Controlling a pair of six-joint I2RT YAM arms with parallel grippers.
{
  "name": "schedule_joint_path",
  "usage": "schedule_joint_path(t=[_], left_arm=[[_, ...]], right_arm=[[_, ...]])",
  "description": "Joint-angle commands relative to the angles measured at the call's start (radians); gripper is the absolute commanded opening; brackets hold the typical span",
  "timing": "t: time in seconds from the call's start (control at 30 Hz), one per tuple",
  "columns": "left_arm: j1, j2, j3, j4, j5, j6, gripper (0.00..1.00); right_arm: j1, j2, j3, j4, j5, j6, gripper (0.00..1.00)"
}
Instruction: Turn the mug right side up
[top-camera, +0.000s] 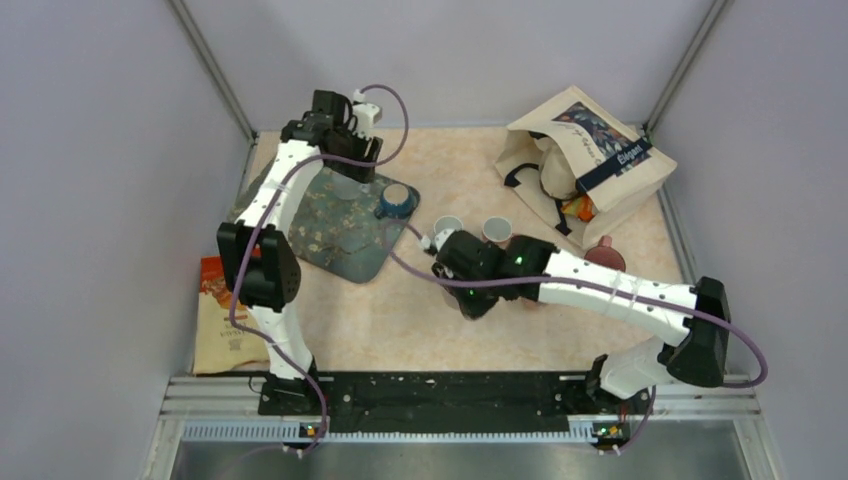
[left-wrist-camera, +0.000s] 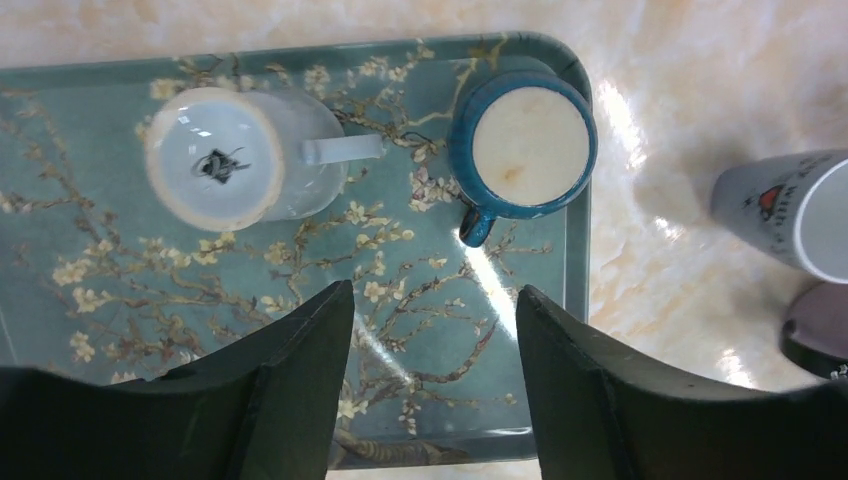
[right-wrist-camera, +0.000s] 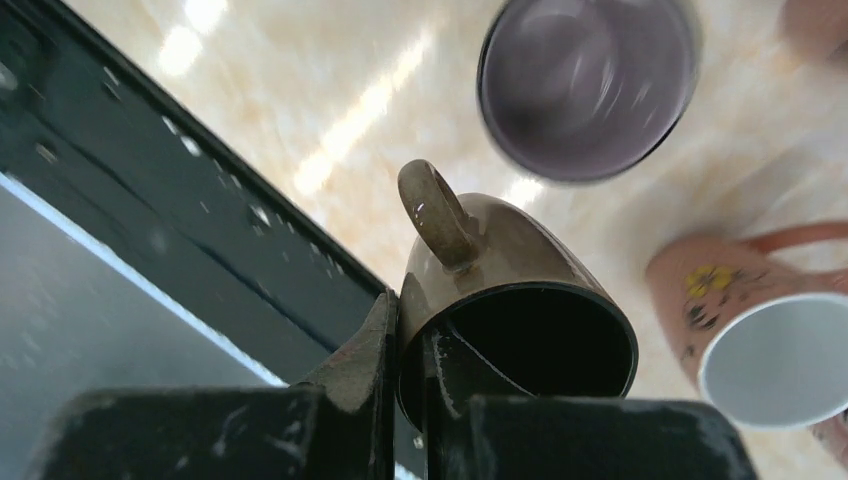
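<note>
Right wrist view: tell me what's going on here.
The right gripper is clamped on the rim of the brown mug, one finger inside and one outside, the mouth facing the wrist camera. The left gripper hangs open over the tray, which holds a white mug and a blue mug.

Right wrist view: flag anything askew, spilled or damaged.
The brown mug is askew. The right gripper pinches its rim, one finger inside and one outside, and the mug is tipped a little with its open mouth facing the camera rather than straight up. No spill or damage shows.
</note>
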Motion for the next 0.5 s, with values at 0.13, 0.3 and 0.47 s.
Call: schedule_joint_path(t=[0.13,0.3,0.47], left_arm=[[-0.022,0.034,-0.139,0.081,0.007,0.252,0.5],[-0.024,0.073,-0.189,0.107,0.053,0.335,0.53],[-0.026,0.119,-0.213,0.136,0.11,0.342,0.59]], right_arm=[[0.14,0.008,-0.215,-0.001,0.065,0.039,0.0],[0.17,0.05,-0.309,0.096,0.109,0.004,0.0],[0.169,0.064,-0.372,0.172,0.109,-0.021,0.0]])
